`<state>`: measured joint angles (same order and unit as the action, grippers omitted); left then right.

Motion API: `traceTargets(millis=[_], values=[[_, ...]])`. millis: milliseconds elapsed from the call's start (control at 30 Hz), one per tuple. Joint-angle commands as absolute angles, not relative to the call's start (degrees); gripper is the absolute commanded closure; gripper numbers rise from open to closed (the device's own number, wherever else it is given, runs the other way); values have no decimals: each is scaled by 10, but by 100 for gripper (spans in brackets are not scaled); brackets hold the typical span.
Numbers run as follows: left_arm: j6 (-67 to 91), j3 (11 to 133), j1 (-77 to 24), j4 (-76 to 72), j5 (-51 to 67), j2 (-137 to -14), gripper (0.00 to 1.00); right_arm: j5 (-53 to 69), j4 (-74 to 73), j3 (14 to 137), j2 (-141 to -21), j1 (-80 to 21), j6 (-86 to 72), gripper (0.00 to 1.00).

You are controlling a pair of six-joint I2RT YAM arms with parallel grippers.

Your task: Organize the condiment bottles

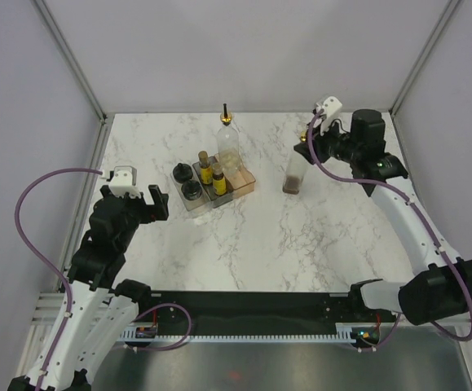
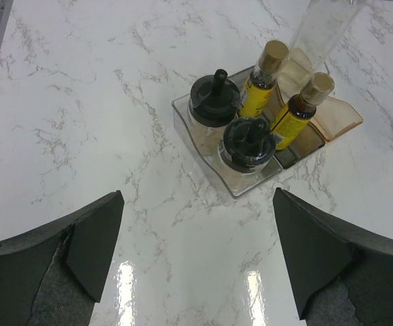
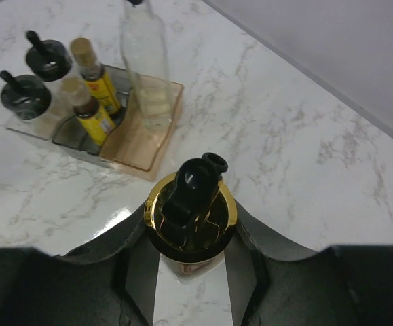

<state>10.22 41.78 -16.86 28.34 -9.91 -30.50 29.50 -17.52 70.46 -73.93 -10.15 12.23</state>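
Right gripper (image 3: 192,261) clamped on bottle (image 3: 191,190) at the neck, well right of the bins (image 1: 250,184). Likely glass: slick, fragile, tall and tippy. Neck grip suits; carry upright. Left gripper (image 2: 196,272) spread wide over desk (image 1: 301,244).

Both arms pair white link shells with black joint housings. The left arm (image 1: 89,261), lower left, carries a looping purple cable (image 1: 22,213) and a white wrist camera block (image 1: 124,179). The right arm (image 1: 408,218), along the right edge, matches it, with a green light (image 1: 379,169) on its housing. The left gripper (image 2: 197,204) has matte black, wedge-shaped fingers (image 2: 91,241).
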Motion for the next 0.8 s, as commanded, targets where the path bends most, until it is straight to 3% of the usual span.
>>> traceTargets(millis=[0, 367, 767], values=[[86, 413, -171, 263, -105, -309, 0, 277, -151, 759, -735, -157, 93, 100], [85, 412, -170, 265, -118, -317, 0, 342, -156, 917, -868, -279, 149, 100], [85, 414, -171, 265, -118, -324, 0, 363, -160, 1035, -997, -299, 200, 100]])
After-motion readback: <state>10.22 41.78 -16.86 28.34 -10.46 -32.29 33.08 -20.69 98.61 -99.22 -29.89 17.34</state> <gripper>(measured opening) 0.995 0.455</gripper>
